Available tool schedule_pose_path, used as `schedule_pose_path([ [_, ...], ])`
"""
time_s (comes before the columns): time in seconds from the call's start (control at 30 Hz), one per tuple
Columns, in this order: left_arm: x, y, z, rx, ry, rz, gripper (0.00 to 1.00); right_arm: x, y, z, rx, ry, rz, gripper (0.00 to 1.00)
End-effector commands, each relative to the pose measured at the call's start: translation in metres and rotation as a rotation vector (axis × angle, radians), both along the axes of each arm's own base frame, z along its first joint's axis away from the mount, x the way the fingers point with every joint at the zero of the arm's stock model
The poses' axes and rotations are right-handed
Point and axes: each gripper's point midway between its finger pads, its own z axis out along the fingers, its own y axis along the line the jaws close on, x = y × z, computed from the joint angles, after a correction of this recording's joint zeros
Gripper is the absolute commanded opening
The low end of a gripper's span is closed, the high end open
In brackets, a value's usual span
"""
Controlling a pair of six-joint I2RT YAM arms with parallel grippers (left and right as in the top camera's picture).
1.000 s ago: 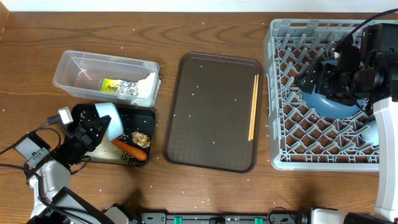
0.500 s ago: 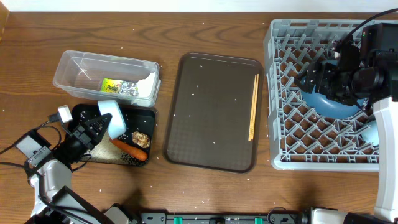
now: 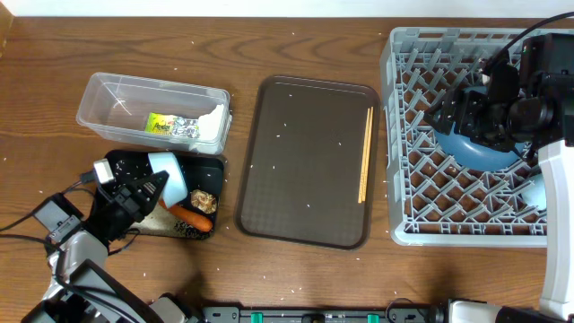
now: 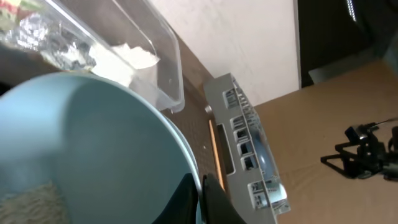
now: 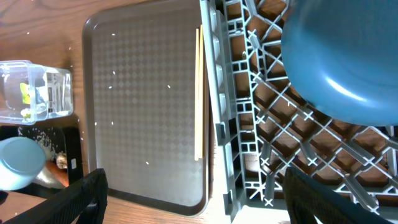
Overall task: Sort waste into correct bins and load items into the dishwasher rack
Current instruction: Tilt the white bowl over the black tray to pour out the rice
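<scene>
Overhead, your left gripper is clamped on the rim of the small blue cup, which sits tilted over the black tray. The carrot and the brown food scrap lie on that tray, and the wrapper sits in the clear tub just beyond. Your right gripper hangs wide and empty above the dark-blue bowl in the grey rack, and the chopsticks lie along the right edge of the brown serving tray.
</scene>
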Motion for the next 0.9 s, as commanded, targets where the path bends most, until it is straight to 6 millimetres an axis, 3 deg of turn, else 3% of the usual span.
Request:
schedule_pose_path([
  [0.0, -0.003, -0.007, -0.005, -0.094, 0.092, -0.002, 0.06, 0.000, 0.002, 0.000, 0.000, -0.003, 0.022, 0.83],
  [0.13, -0.002, -0.008, 0.012, -0.079, -0.028, -0.040, 0.06, 0.000, 0.002, 0.000, 0.000, -0.003, 0.021, 0.83],
  [0.43, 0.001, -0.003, 0.013, 0.021, -0.114, -0.041, 0.06, -0.001, 0.002, 0.000, 0.000, 0.002, 0.021, 0.83],
  [0.57, 0.001, -0.003, 0.014, -0.031, -0.074, -0.039, 0.06, -0.001, 0.002, -0.001, 0.000, 0.003, 0.021, 0.83],
  [0.63, 0.002, 0.000, 0.014, 0.028, -0.111, -0.033, 0.06, -0.001, 0.002, 0.000, 0.000, 0.001, 0.021, 0.83],
  [0.7, 0.007, 0.009, 0.006, -0.007, -0.011, 0.021, 0.06, 0.000, 0.002, 0.000, 0.000, -0.001, 0.021, 0.83],
  [0.77, 0.005, 0.000, 0.018, -0.056, -0.055, -0.035, 0.06, -0.001, 0.002, 0.000, 0.000, 0.001, 0.021, 0.83],
  [0.87, 0.010, 0.010, 0.004, 0.010, -0.002, 0.024, 0.06, 0.000, 0.002, 0.000, 0.000, -0.002, 0.021, 0.83],
])
